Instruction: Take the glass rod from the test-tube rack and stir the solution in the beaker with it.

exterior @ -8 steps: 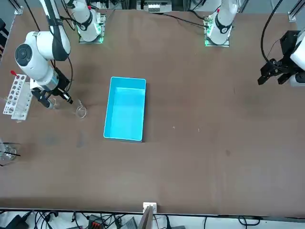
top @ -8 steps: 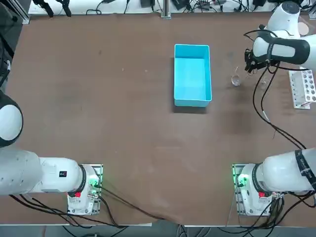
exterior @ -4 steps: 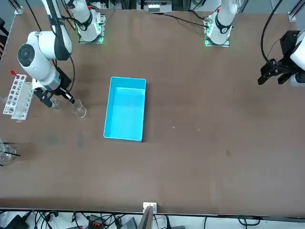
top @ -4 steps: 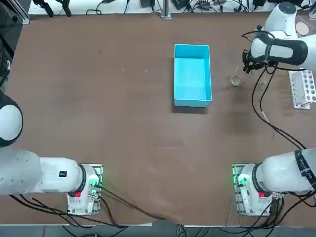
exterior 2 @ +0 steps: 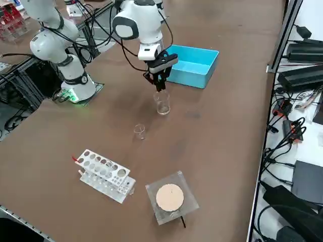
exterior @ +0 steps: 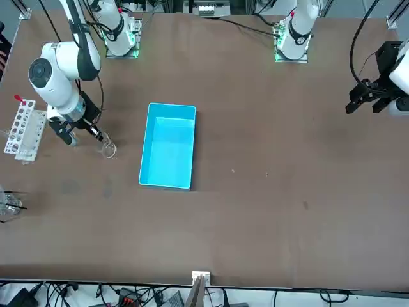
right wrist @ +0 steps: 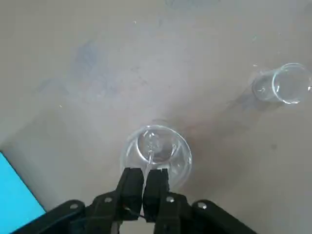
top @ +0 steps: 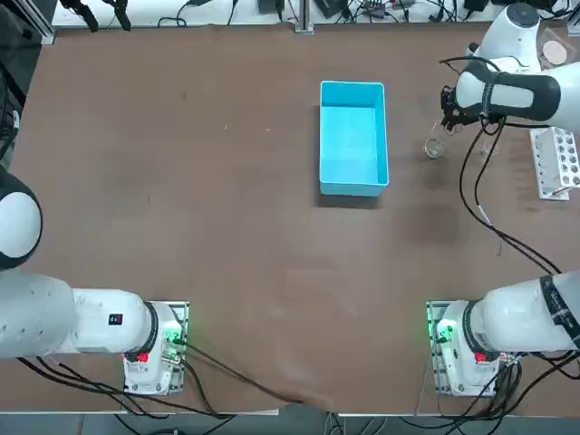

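Brown tabletop (top: pixel 254 263), open room between tray (top: pixel 353 136) and beaker (right wrist: pixel 187 148), right gripper (right wrist: pixel 145 173) over beaker, pinching glass rod (right wrist: pixel 150 159)

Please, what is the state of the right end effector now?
Right end effector: closed on the thin glass rod, over the beaker.

Place: lab bench
Glass: beaker (exterior 2: pixel 162 102) ctr; tiny cup (exterior 2: pixel 140 131) at its 7 o'clock
Rack: test-tube type (exterior 2: pixel 105 174), 7 o'clock
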Robot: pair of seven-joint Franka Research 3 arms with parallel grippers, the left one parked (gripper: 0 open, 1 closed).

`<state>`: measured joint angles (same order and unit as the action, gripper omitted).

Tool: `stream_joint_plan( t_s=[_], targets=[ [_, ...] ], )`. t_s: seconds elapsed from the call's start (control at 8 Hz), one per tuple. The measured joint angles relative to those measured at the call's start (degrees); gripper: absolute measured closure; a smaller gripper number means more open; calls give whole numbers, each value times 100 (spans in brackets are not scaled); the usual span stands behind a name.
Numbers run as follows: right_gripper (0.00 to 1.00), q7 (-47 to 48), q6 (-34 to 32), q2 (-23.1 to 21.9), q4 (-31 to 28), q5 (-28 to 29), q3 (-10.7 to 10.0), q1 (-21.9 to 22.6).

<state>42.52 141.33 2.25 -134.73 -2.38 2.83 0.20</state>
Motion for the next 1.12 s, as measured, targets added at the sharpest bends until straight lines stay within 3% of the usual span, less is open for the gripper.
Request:
stream_joint_plan(
  t_s=[0.38, 1.12],
  targets=[
    [94, 231, 577, 248, 4, 108, 3, 35],
    [94, 242, 664, 289, 26, 110, -94, -75]
  ],
)
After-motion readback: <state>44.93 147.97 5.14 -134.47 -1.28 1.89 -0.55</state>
